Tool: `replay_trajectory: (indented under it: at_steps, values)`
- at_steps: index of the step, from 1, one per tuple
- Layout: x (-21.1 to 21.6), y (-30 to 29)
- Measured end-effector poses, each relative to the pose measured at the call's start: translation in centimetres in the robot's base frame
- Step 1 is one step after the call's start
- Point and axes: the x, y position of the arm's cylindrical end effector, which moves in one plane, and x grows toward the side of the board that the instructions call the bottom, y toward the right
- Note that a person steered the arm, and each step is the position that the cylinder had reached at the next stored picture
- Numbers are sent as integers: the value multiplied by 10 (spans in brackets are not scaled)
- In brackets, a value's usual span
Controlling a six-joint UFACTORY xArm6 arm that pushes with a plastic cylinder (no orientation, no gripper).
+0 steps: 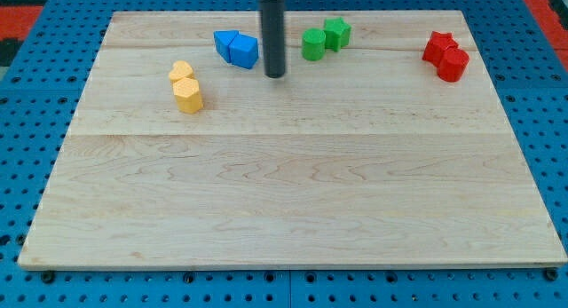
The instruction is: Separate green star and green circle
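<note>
The green circle and the green star sit touching near the view's top, the star up and to the right of the circle. My tip rests on the board to the left of and a little below the green circle, apart from it, and just right of the blue blocks.
Two blue blocks touch each other left of my tip. Two yellow blocks sit at the left, one a heart. Two red blocks sit at the top right. The wooden board lies on a blue pegboard.
</note>
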Motion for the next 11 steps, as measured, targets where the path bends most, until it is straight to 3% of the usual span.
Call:
replay_trajectory:
  at_steps: [1, 2, 3, 5, 6, 7, 8, 9, 10, 11]
  values:
    - [-34, 119]
    - [-110, 198]
    - [-139, 166]
    - [-37, 9]
    - [-39, 11]
    - [-111, 1]
    - [-103, -25]
    - [-26, -24]
    - [20, -22]
    - [23, -29]
